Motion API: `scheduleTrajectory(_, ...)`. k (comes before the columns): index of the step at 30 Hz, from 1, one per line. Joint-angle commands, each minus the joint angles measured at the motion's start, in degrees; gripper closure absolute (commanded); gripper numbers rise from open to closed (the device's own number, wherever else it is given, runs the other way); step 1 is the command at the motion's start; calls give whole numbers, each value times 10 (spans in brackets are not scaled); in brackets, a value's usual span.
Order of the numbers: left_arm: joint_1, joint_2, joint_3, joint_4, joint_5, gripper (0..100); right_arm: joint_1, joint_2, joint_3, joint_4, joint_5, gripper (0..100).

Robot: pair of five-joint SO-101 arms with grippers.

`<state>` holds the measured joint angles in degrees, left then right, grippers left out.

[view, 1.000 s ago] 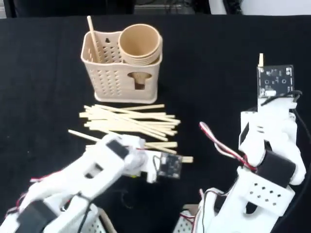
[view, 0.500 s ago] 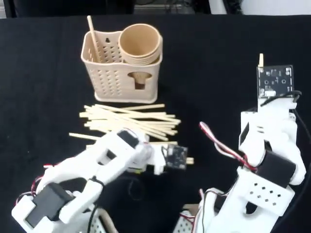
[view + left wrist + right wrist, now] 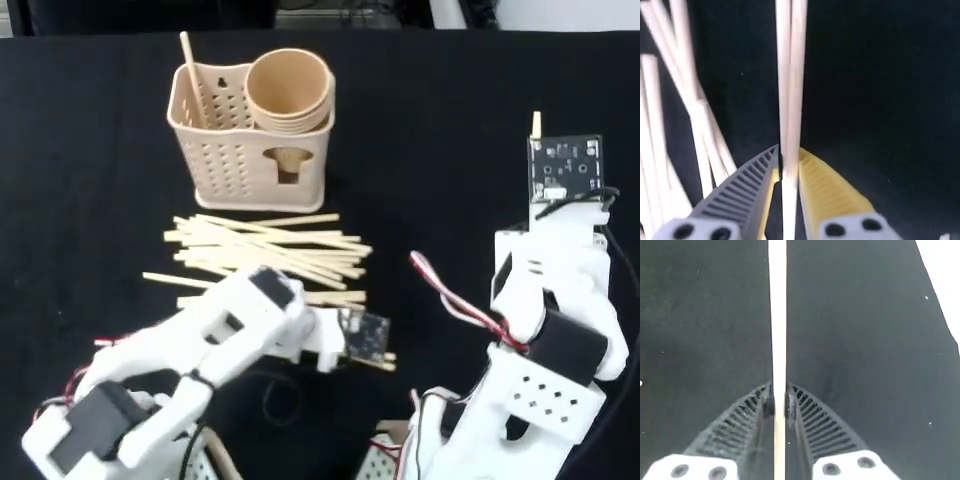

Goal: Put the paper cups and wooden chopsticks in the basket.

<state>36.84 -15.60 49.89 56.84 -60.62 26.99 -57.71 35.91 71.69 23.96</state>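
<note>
Our left gripper [image 3: 789, 154] pinches wooden chopsticks [image 3: 790, 75] at the near edge of the pile [image 3: 265, 250], and our right gripper [image 3: 779, 396] clenches a single chopstick [image 3: 777, 300] well right of the basket [image 3: 235, 168].

Surface: I am looking down on a table [image 3: 480, 80] covered in plain black across the whole high view.
Far side: the basket [image 3: 240, 165] stands upright on the black, left of the middle in the high view.
Nearer than the basket: a loose pile of wooden chopsticks [image 3: 270, 248] lies flat on the table. Most run crosswise and overlap one another, close to the basket but apart from it.
Pile's left edge: I see one stray stick [image 3: 172, 280] lying at a slant on the black, on the near side of the pile.
</note>
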Motion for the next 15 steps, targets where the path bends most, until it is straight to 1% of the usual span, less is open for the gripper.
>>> scheduleTrajectory(1,10,-51,14,3,3,971,4,-6,-4,-10,-2,986)
scheduleTrajectory(3,10,-68,20,4,8,960,4,-6,-4,-10,-2,986)
scheduleTrajectory(4,9,-70,20,5,23,935,4,-6,-4,-10,-2,986)
scheduleTrajectory(7,5,-70,22,4,69,801,-5,-6,-4,-10,-2,986)
scheduleTrajectory(8,5,-70,22,4,72,784,-13,-6,-3,-10,-2,986)
scheduleTrajectory(11,4,-70,22,-1,70,798,-23,-6,1,-10,-2,986)
scheduleTrajectory(15,11,-70,22,-32,83,798,-21,-6,1,-10,-1,986)
